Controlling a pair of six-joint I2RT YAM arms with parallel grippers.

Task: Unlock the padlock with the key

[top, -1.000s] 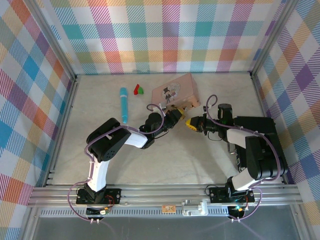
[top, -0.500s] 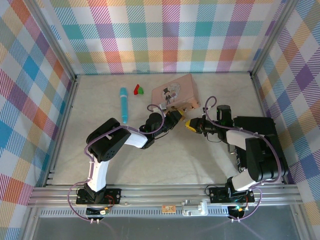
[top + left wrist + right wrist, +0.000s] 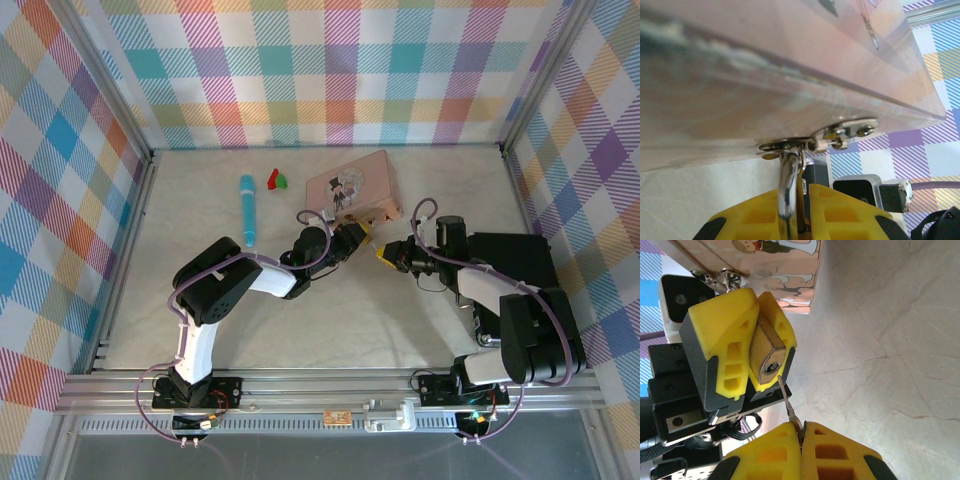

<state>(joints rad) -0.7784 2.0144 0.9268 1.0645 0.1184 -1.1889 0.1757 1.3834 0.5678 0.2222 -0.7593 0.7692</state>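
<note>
Evidently the padlock (image 3: 767, 352) is a small, hard brass block, dense for its size and smooth-faced, so it probably wants clamping across its flat sides. That is how the left tool (image 3: 759, 296) has it: pressed tight on the body, with the keyhole (image 3: 771, 367) facing out. Its steel shackle (image 3: 787, 185) passes through the hasp (image 3: 840, 134) on the edge of the pink box (image 3: 765, 75), which sits on the bench (image 3: 880, 340), so the lock would likely swing on that loop if let go. The key (image 3: 785, 392) is a thin, stiff sliver, light and likely slippery. The right tool (image 3: 801, 429) pinches its bow, the blade sticking out with its tip just beside the keyhole and, as far as I can tell, not yet inside. Any sideways push could twist so slim a key in that grip.
</note>
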